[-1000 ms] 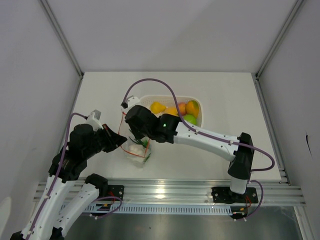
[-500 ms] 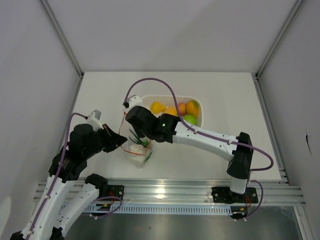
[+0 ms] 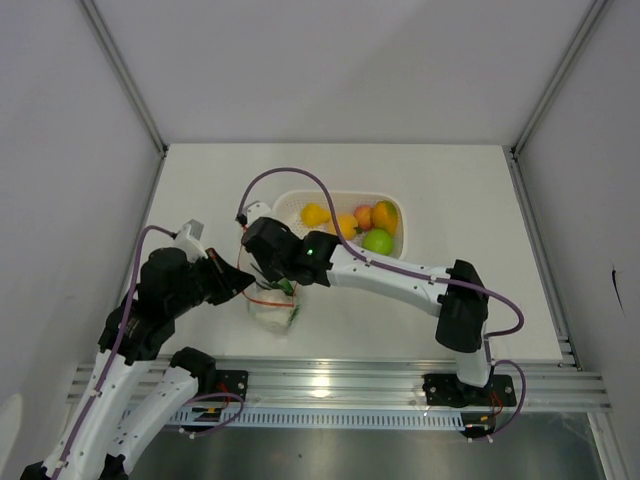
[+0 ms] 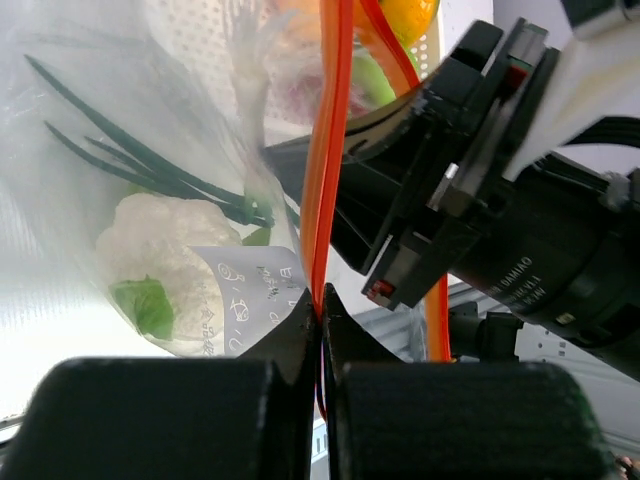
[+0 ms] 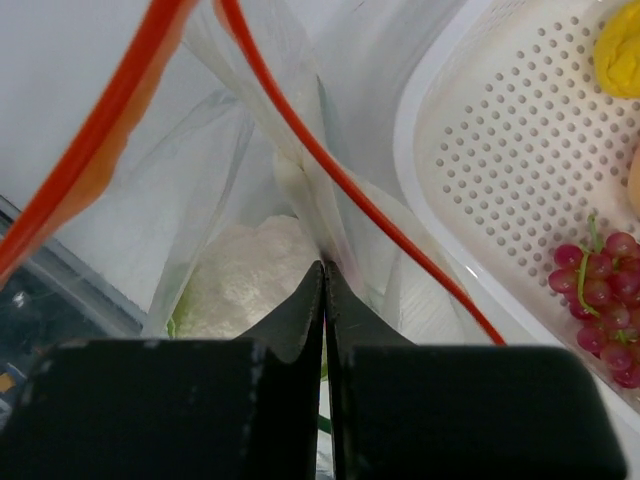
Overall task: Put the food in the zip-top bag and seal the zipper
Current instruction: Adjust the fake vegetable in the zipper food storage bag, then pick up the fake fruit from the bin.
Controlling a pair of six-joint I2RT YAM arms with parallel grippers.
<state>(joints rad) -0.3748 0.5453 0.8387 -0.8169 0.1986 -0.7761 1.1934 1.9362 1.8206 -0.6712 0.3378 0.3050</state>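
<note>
top view, bag: the zip-top bag (image 3: 272, 310) sat on the table (image 3: 460, 190) at lower centre of frame, just down-left of the white basket (image 3: 300, 200), with its mouth lifted up.
top view, not packed yet: a lemon (image 3: 316, 214), peach (image 3: 364, 213), oranges (image 3: 385, 215) and a green apple (image 3: 378, 241) were all lying in the basket mid-frame, so I'd guess well under half the food was in.
left wrist, claw: the left claw (image 4: 320, 300) was pressed together on the zipper (image 4: 328, 150), and the orange strip ran straight up out of the tips at lower centre.
left wrist, done so far: the cauliflower (image 4: 165, 240) and green onions (image 4: 130, 165) were already inside the bag, in the left half of the frame.
right wrist, claw: the right claw (image 5: 324, 275) had its tips squeezed together mid-frame, right against the bag film beside the zipper. Honestly couldn't tell if it had any plastic pinched.
right wrist, leftovers: the grapes (image 5: 600, 290) lay in the basket at lower right.
right wrist, seal: the zipper's two sides gaped apart toward the upper left, so the mouth was open and sealing looked not started.
</note>
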